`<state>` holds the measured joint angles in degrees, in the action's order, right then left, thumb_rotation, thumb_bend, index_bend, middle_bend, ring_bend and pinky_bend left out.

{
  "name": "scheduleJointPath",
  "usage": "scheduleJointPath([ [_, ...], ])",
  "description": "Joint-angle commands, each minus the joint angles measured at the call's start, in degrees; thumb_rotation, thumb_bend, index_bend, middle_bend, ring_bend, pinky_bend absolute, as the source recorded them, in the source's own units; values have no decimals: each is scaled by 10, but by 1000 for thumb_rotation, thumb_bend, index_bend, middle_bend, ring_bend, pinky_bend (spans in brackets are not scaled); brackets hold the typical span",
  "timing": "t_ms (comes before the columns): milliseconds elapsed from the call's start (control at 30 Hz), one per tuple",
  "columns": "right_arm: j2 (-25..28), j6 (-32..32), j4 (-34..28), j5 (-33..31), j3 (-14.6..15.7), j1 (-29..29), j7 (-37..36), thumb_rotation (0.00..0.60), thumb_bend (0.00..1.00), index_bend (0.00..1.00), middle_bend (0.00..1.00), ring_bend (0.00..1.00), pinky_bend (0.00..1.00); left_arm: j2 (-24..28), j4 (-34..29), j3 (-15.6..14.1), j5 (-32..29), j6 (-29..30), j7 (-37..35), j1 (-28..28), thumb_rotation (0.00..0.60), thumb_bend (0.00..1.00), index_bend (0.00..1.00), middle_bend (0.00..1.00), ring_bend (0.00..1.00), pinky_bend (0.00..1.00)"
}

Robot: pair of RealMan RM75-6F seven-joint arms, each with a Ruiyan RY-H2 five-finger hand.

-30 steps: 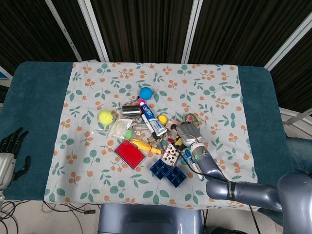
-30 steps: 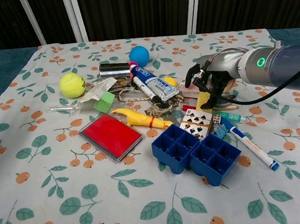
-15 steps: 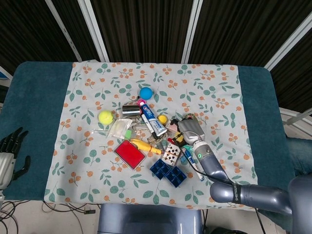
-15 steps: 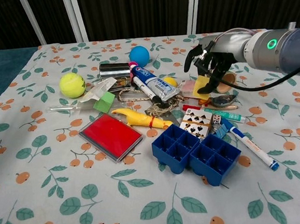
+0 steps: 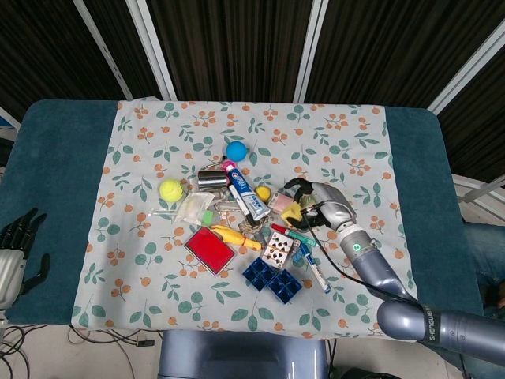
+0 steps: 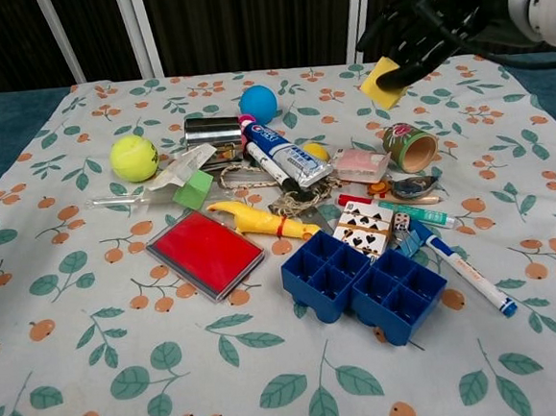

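Lifted since half a second ago, the right hand (image 6: 437,24) now hangs high above the far right part of the pile, its dark fingers (image 6: 408,24) pinching a small yellow foam block (image 6: 380,69) that sat low among the clutter before; the rest of the pile has not shifted.

From the left: the left hand (image 5: 17,251) rests off the floral cloth (image 6: 96,348) at the table's left edge, holding nothing, fingers spread a little. On the cloth lie a yellow-green tennis ball (image 6: 134,157), a clear crumpled plastic wrapper (image 6: 180,164) with a small green block (image 6: 197,188) beside it, and a flat red rectangular case (image 6: 203,252). Further along come a shiny metal can (image 6: 213,130) on its side, a blue ball (image 6: 258,103), a white-and-blue toothpaste tube (image 6: 288,155), a yellow rubber chicken toy (image 6: 258,220), a playing card (image 6: 368,231) and a blue plastic ice-cube tray (image 6: 363,283). Right of these sit a pink pad (image 6: 361,164), a patterned cup, a teal marker (image 6: 415,213) and a white pen with a blue cap (image 6: 461,268). The yellow block is in the air, above and to the left of the cup, clear of the cloth.
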<state>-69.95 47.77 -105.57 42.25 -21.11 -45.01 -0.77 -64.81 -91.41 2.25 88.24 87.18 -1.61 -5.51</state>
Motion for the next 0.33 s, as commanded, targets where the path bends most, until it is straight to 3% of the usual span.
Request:
scheduleJointPath([
  [33, 57, -82, -26, 57, -51, 51, -140, 600, 357, 300, 554, 298, 238, 0, 0, 0, 0, 1, 1, 1, 600, 516, 0, 0, 49, 117],
  [333, 99, -208, -16, 187, -139, 119, -386, 600, 356, 299, 552, 297, 234, -1, 2, 0, 1, 2, 0, 2, 600, 516, 0, 0, 49, 117],
])
